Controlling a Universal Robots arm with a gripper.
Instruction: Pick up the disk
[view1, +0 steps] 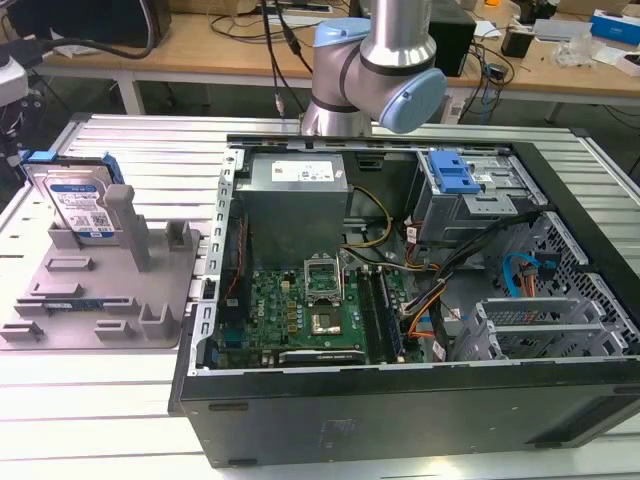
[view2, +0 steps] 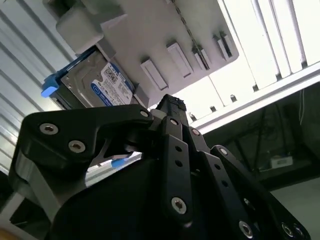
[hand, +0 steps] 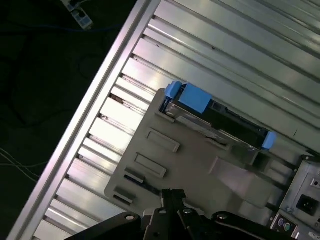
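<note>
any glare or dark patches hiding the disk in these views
Exterior view: even light, the disk plainly lit, the computer case interior dimmer. Second wrist view: table slats blown white, disk label lit. First wrist view: table slats glare, floor black, disk shadowed yet visible.

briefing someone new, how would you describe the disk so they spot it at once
Find the open computer case, then look to the exterior view's left at the grey tray beside it. The disk stands upright at the tray's far corner. Unlike the plain grey posts nearby, it is silver with a white-and-blue label and blue rails.
</note>
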